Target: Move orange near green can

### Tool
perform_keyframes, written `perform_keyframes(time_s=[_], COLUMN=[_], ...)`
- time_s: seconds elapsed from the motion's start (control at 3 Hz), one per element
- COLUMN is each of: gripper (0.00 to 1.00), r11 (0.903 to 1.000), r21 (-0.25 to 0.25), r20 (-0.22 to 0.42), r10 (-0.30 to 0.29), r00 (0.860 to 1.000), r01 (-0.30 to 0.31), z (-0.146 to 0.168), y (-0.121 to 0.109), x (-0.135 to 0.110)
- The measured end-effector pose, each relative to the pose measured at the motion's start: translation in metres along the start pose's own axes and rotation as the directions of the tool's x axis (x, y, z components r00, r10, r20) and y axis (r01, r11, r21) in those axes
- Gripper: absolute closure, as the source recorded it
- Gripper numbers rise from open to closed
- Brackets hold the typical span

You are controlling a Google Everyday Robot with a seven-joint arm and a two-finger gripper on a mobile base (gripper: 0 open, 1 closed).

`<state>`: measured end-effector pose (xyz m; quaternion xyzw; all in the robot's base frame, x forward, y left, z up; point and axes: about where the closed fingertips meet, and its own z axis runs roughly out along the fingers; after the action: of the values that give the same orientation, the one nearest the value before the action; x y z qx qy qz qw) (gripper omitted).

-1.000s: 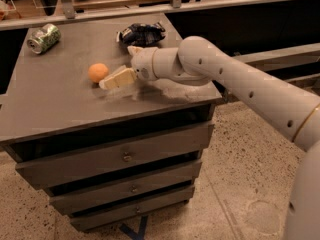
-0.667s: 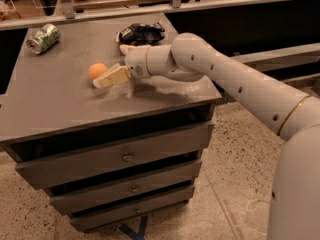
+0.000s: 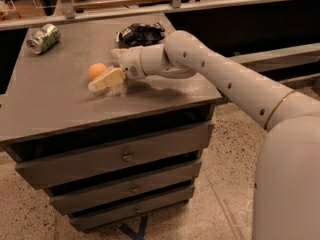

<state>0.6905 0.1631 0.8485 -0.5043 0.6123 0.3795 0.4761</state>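
The orange [image 3: 96, 70] sits on the grey cabinet top [image 3: 60, 109], left of centre. My gripper [image 3: 106, 67] reaches in from the right and is open. Its near cream finger [image 3: 107, 79] lies right at the orange's front right side, and the far finger [image 3: 118, 52] is behind it. The orange is at the mouth of the gripper, not lifted. The green can [image 3: 43, 38] lies on its side at the far left corner of the top, well away from the orange and the gripper.
A dark blue-black snack bag [image 3: 141, 33] lies at the back of the top, just behind my wrist. The cabinet has several drawers [image 3: 122, 156] below. A rail and shelf run behind the cabinet. The floor is speckled.
My gripper has moved left across the top, closing in on the orange until its near finger is beside it. The orange and the can have stayed in place.
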Motion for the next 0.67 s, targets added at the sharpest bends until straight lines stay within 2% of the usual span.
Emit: perform_keyframes(time_s=[0.33, 0.67], gripper=[0.17, 0.4], r11=[0.9989, 0.9973], r21=[-0.045, -0.072], r20=[-0.003, -0.002], r10=[0.01, 0.007], r00=[1.0, 1.0], r01=[-0.01, -0.007], z=[0.0074, 0.0122], y=[0.0094, 0.0151], x=[0.0036, 0.0042])
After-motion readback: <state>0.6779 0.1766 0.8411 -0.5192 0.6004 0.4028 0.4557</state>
